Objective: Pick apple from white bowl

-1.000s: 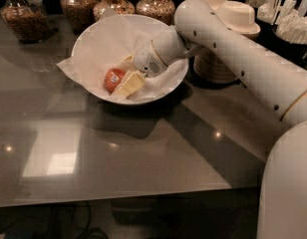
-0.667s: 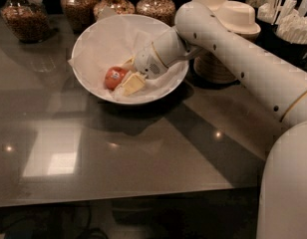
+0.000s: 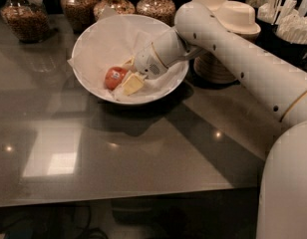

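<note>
Shut pincer (image 3: pixel 126 75) beside round red apple (image 3: pixel 114 77) in paper-lined white bowl (image 3: pixel 89 32).

The counter (image 3: pixel 143 148) is a dark polished slab, glossy enough to mirror the lights. The white bowl (image 3: pixel 143 101) looks smooth and matt, and it is lined with crinkled white paper (image 3: pixel 101 44). The apple (image 3: pixel 113 77) has shiny red-orange skin. The pincer (image 3: pixel 124 76), inside the bowl just beside the apple, is matt cream plastic. The arm (image 3: pixel 233 49) behind it is smooth white plastic with a soft sheen. The jars (image 3: pixel 24 16) at the back are clear, shiny glass.
</note>
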Motion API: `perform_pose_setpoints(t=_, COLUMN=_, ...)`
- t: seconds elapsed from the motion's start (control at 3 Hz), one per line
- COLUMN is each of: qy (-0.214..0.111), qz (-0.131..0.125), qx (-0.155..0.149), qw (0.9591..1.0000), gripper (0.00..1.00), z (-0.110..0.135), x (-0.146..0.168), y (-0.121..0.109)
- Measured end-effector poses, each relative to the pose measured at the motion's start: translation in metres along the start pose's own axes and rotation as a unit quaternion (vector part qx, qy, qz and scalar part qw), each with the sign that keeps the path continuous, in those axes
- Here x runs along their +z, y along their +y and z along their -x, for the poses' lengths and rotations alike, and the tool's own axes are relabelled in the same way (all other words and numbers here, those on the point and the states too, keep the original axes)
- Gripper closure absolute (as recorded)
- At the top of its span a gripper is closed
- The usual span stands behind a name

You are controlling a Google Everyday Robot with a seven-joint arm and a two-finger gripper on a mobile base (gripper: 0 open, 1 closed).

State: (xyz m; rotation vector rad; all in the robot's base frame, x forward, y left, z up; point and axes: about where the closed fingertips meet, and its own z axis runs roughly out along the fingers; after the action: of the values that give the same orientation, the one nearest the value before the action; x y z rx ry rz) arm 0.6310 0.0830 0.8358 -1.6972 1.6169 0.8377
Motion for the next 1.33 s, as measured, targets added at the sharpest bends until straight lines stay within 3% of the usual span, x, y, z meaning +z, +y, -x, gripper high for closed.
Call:
perform_pose_setpoints(t=0.67, qy=-0.082, qz=0.005, qx=-0.002, qw=0.9966, gripper=1.0, z=0.023, x=-0.029, y=-0.002)
perform_pose_setpoints(t=1.0, qy=-0.102, qz=-0.003, qx=-0.007, qw=0.9947, gripper=1.0, z=0.033, x=-0.05, y=-0.004)
perform_pose_setpoints(t=1.33, qy=-0.102, qz=-0.017, qx=-0.014, qw=0.9945, gripper=1.0, z=0.036, x=-0.078, y=-0.001)
